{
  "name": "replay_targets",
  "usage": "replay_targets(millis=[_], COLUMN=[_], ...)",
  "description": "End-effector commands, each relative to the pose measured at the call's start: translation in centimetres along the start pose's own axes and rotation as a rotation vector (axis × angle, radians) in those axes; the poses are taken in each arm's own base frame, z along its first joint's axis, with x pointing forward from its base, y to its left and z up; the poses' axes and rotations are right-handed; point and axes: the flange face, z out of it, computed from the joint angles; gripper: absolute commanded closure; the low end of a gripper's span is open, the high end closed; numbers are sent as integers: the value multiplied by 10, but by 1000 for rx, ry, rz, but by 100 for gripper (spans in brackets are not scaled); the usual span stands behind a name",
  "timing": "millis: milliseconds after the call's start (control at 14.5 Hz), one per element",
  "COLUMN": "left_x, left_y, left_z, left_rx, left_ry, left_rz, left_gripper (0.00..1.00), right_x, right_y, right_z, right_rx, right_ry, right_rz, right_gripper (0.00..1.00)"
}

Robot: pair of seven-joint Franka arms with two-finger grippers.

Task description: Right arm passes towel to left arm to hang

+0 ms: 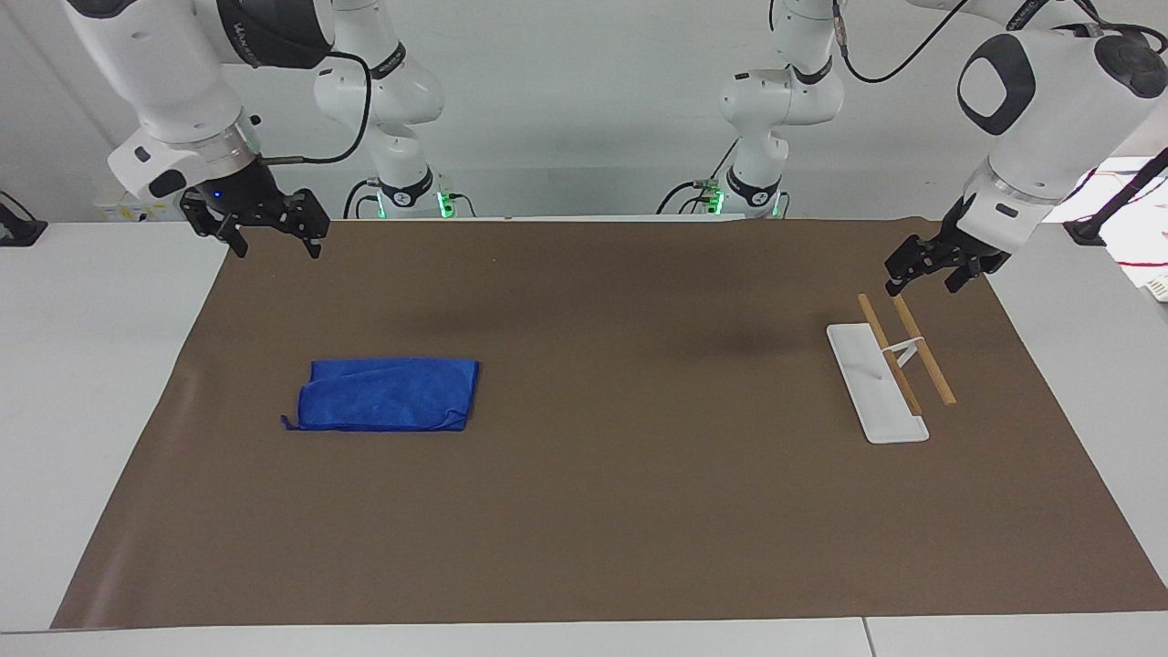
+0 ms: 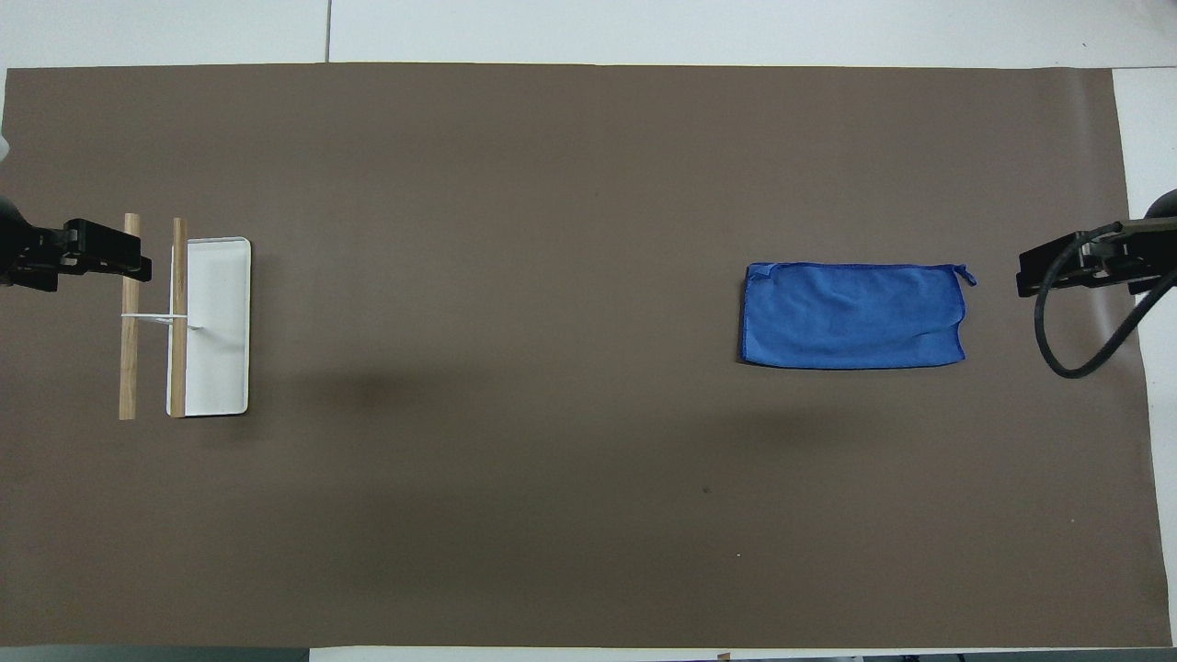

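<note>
While the towel (image 1: 385, 394) lies flat on the mat, well below and apart from the right gripper (image 1: 266, 230)'s spread jaws, a clean edge pinch is needed; the left gripper (image 1: 923, 266), jaws open, waits.

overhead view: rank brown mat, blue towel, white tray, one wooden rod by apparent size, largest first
1. Brown mat, fills nearly the whole view.
2. Blue towel.
3. White tray, clearly less area than the towel.
4. Wooden rod; about as long as the tray but far thinner.
</note>
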Motion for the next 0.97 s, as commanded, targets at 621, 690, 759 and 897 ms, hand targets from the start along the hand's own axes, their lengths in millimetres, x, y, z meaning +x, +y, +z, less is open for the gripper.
replay_targets(millis=[621,690,759,897], left_x=[-3,-3,-3,-3], left_y=[-2,-2,-2,-2], left_z=[-6,-6,-6,-6], left_rx=[17,16,16,16], left_ry=[13,13,13,13], left_rz=[6,5,5,5], left_gripper=[0,0,0,0], right_x=[23,21,19,15], right_y=[-10,-11,-13,-15], right_z=[166,188,210,243], right_rx=[32,33,34,36], right_ry=[101,123,140,157], right_rz=[-25,-26,-28,-32], right_gripper=[0,0,0,0])
